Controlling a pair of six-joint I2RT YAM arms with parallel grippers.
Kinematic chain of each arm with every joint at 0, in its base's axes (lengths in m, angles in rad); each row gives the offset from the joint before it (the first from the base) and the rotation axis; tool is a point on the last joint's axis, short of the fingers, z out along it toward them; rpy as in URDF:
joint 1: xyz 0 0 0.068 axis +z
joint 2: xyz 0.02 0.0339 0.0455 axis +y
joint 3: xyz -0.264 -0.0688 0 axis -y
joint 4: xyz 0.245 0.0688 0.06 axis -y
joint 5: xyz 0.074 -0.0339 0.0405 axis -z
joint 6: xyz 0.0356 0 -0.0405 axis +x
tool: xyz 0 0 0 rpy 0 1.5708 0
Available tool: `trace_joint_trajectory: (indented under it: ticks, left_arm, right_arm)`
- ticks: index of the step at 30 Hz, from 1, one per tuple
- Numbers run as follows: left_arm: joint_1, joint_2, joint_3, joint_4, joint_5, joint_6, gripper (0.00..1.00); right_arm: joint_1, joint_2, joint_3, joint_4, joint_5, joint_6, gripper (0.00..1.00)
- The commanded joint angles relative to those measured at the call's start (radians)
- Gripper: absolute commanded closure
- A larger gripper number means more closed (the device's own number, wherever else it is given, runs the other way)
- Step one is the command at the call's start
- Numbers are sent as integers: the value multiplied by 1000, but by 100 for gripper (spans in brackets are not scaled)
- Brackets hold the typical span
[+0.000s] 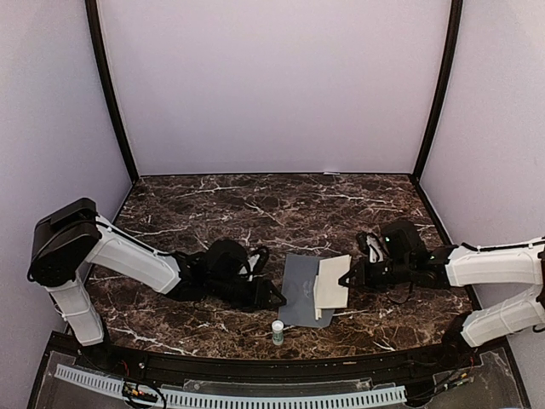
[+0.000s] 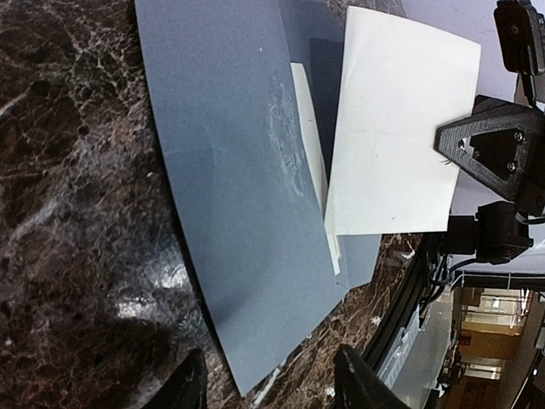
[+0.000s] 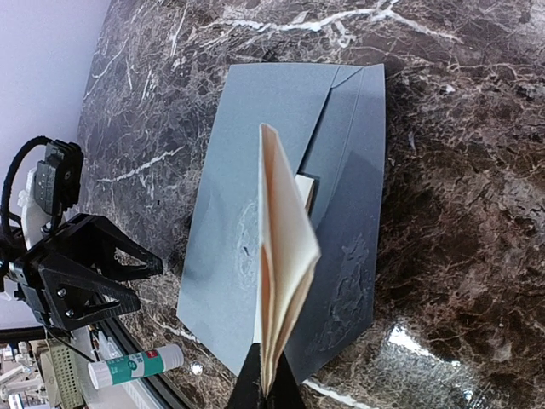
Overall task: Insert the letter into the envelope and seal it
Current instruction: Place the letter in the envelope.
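Observation:
The slate-grey envelope (image 1: 296, 294) lies flat on the marble, its flap (image 3: 353, 170) open toward the right arm. The folded cream letter (image 1: 332, 283) hangs over the flap, its far edge at the envelope's mouth (image 3: 305, 189). My right gripper (image 1: 351, 277) is shut on the letter's near edge (image 3: 285, 256), fingertips (image 3: 255, 388) pinching the fold. My left gripper (image 1: 272, 298) is open at the envelope's left edge. In the left wrist view its fingers (image 2: 187, 388) stand on either side of the envelope's near corner (image 2: 238, 187) without touching it. The letter (image 2: 400, 128) shows beyond.
A green-and-white glue stick (image 1: 278, 332) stands near the front edge, just in front of the envelope; it also shows in the right wrist view (image 3: 136, 366). Purple walls close in the back and sides. The table's front rim (image 1: 255, 366) lies close in front of the glue stick.

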Motion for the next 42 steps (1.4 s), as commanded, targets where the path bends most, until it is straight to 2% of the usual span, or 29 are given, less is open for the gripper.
trace_joint_trajectory:
  ticks: [1,9,26,35,42]
  left_arm:
    - [7,21,12,33,22,-10,51]
    - [7,55,11,66,44,-24,54]
    - [6,112,35,116,94,-42,59]
    - [5,122,37,126,107,-45,60]
    - [5,123,36,132,107,-48,60]
  right_arm:
    - [-6,10,17,6,20,-23,100]
    - [-6,-2,32,-73,57,-35,100]
    - [11,50,-5,-3,31,-6,100]
    - [40,114,0,93,15,28,100]
    - [53,143,16,68,59,72,100]
